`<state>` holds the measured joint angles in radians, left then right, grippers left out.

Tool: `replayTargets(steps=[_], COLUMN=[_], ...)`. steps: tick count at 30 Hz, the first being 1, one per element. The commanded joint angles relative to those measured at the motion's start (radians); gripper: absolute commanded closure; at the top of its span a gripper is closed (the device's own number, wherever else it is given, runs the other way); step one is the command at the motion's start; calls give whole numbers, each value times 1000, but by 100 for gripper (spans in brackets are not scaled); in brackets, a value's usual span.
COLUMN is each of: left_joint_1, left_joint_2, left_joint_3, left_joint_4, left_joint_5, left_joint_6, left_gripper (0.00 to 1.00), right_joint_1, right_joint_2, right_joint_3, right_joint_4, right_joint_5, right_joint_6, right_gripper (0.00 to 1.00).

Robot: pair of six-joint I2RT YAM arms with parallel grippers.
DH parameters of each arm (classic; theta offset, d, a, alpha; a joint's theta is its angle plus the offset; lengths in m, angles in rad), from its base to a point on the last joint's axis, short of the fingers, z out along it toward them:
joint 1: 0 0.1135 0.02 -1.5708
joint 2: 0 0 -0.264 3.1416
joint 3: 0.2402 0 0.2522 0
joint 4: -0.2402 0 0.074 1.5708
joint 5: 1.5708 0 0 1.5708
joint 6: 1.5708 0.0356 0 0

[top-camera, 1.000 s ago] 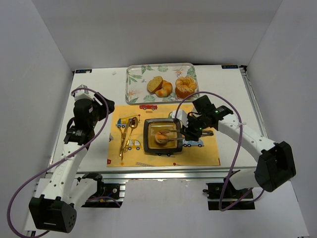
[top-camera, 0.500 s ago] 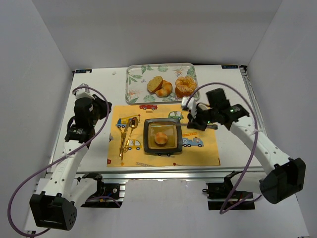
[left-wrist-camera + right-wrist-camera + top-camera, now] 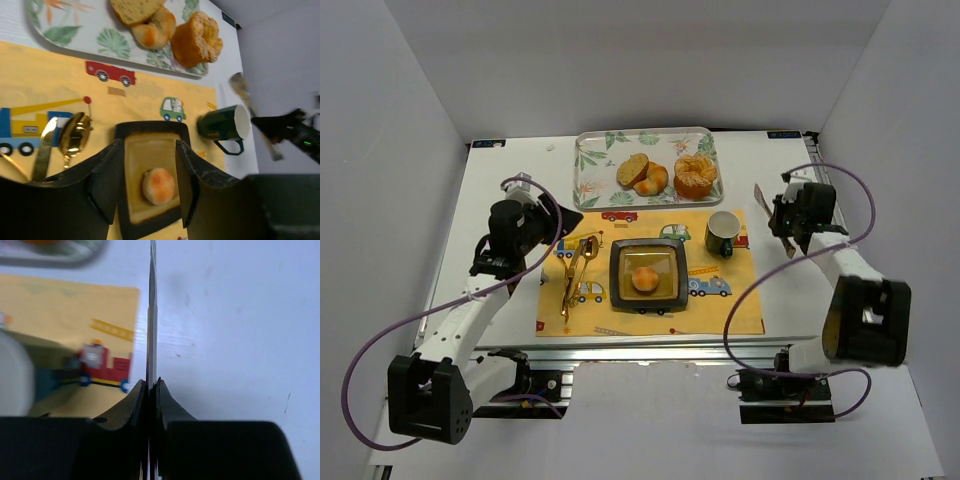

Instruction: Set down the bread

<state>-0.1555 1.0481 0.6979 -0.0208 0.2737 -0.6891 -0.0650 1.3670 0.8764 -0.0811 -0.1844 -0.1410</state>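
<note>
The bread (image 3: pixel 645 279) is a small, round, golden-brown ball. It sits in the middle of the black plate (image 3: pixel 616 275). The left gripper (image 3: pixel 148 150) has its jaws apart. The right gripper (image 3: pixel 150 385) pinches thin metal tongs (image 3: pixel 152 315).

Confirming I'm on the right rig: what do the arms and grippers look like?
The left arm and right arm have white links with black joint housings, each with a loose purple cable looping alongside. The left gripper and right gripper have matte black, wedge-shaped fingers.

Bread (image 3: pixel 159 186) on dark square plate (image 3: pixel 145 156); left tool (image 3: pixel 149 146) spread.
</note>
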Motion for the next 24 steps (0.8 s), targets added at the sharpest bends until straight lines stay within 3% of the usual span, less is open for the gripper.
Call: replayTargets(steps=[1,4,6,7,8,9,14,19,22,24], left_joint_1=[-56,-68,-70,-70,-72,-72,-72,-75,-87,-120], left_joint_2=[-3,7,12,13,12,10,16,29,35,39], left_joint_3=[-1,-11,-12,-17,-23,-28,-12,2,5,15], left_joint_4=[56,62,58,59,65,68,50,41,67,71], left_joint_5=[39,39,32,30,25,22,21,42,68,68], left_joint_6=[17,20,23,23,20,14,20,39,46,74], left_gripper=[44,39,39,38,38,37,35,34,36,47], right_joint_1=[-36,-44,-45,-47,-45,-47,-71,-70,-70,-70], right_joint_2=[105,178,213,218,221,234,228,175,139,113], right_joint_3=[-69,-126,-93,-91,-91,-79,41,150,234,282], right_joint_4=[238,326,275,267,250,215,-2,-172,-200,-190], right_joint_5=[143,180,140,131,128,114,72,172,157,93], right_joint_6=[90,60,37,23,5,-20,-40,-39,-49,-55], right_gripper=[100,100,98,89,66,53,14,11,10,11])
